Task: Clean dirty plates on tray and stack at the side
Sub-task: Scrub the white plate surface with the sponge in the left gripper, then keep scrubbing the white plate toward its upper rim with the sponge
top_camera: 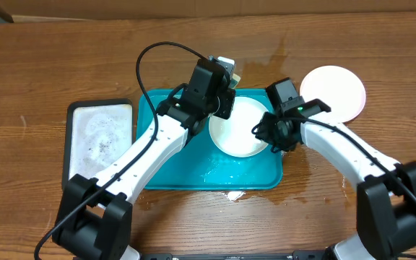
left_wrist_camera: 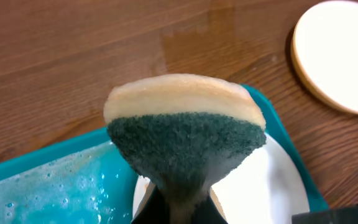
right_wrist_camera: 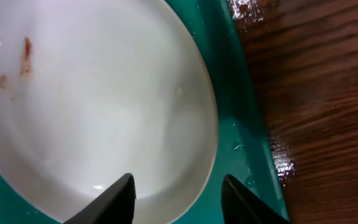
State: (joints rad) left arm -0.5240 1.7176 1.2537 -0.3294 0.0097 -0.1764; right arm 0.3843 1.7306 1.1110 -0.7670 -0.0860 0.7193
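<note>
From above, the large teal plastic tray [top_camera: 172,170] sits on the wooden surface [top_camera: 49,65], long side left to right. A round white plate [top_camera: 237,133] lies flat, face up, in its right part.

Left wrist: your left end effector [left_wrist_camera: 178,210] is clenched on a yellow-and-green sponge [left_wrist_camera: 185,134].

Right wrist: your right end effector [right_wrist_camera: 179,196] is released, fingers [right_wrist_camera: 114,199] either side of the plate's rim. Brown smears [right_wrist_camera: 25,56] show, so scrubbing looks like the step; next, press the sponge onto them.

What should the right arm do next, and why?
Probably close the right end effector on the rim of the white plate: it straddles that rim open, brown smears show on the plate, and the sponge hovers above, ready to scrub.
</note>
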